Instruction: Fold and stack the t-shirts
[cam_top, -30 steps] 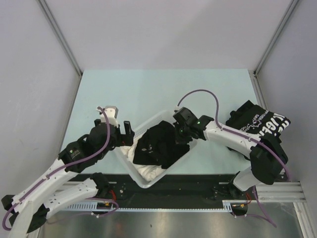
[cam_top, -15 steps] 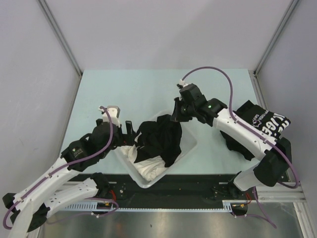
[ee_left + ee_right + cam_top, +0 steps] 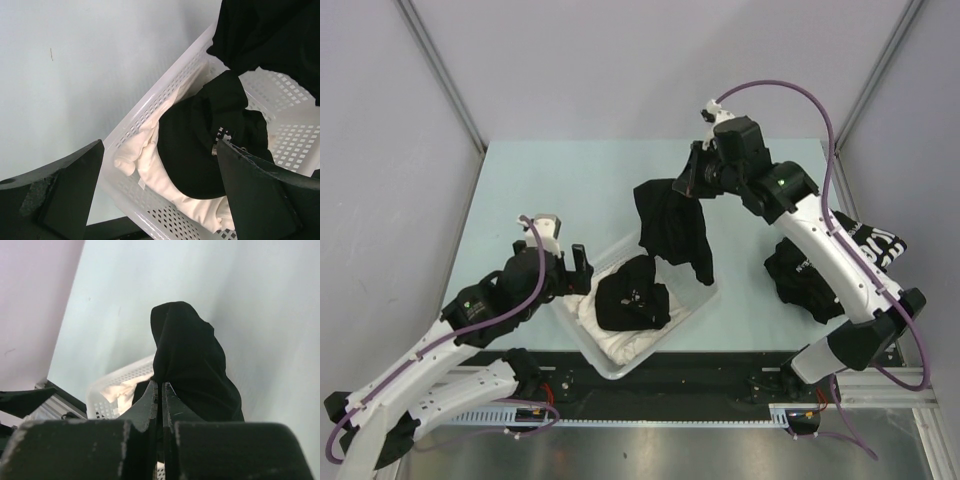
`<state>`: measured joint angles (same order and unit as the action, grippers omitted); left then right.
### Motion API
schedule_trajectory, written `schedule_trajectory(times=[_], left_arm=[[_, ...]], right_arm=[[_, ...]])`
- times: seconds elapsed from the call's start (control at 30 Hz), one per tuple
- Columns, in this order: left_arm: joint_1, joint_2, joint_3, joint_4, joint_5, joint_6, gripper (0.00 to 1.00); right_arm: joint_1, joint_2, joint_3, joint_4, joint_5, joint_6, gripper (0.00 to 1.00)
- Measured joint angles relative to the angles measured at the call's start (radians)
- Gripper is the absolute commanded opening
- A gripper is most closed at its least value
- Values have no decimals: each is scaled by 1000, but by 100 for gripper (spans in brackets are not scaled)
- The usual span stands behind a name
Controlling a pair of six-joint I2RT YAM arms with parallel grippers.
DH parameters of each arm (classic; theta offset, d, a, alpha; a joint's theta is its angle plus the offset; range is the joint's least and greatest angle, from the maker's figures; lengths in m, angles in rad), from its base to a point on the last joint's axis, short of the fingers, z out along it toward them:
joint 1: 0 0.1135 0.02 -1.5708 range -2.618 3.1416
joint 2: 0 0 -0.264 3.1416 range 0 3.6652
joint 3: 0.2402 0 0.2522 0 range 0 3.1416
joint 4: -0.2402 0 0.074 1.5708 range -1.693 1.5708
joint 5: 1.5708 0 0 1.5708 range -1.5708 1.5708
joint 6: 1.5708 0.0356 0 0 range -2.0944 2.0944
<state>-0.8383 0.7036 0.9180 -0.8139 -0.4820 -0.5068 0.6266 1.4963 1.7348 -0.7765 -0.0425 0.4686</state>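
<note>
Above the basket (image 3: 582,343), my right gripper (image 3: 688,184) is clamped on a black shirt (image 3: 672,228), holding it clear for folding, while my left gripper (image 3: 567,268) hangs wide open.

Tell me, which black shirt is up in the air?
The hanging shirt pinched in the right tool, dangling above the basket. The bunched shirt lies inside the basket; the lettered shirt lies on the table.

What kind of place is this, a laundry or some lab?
Likely a robot test cell: plain walls enclose a pale table, with two bolted arms and a basket of shirts.
</note>
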Motion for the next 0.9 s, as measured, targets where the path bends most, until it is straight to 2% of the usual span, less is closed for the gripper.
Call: schedule_trajectory(times=[0.3, 0.53, 0.57, 0.63, 0.67, 0.77, 0.9], left_arm=[[0, -10, -22, 4, 19, -1, 100], [0, -24, -23, -7, 18, -1, 100], [0, -26, -23, -10, 18, -1, 99], [0, -35, -23, -16, 17, -2, 99], [0, -39, -23, -19, 17, -2, 100], [0, -55, -26, -29, 14, -7, 100], [0, -70, -35, -36, 13, -11, 99]], right_arm=[[-86, 116, 235, -27, -4, -65, 0], [-188, 335, 502, -45, 4, -134, 0], [-198, 364, 522, -48, 4, -140, 12], [-213, 407, 540, -51, 4, -143, 26], [-219, 426, 543, -55, 3, -142, 37], [-230, 469, 543, -70, 0, -131, 49], [-226, 470, 522, -68, 0, -129, 52]])
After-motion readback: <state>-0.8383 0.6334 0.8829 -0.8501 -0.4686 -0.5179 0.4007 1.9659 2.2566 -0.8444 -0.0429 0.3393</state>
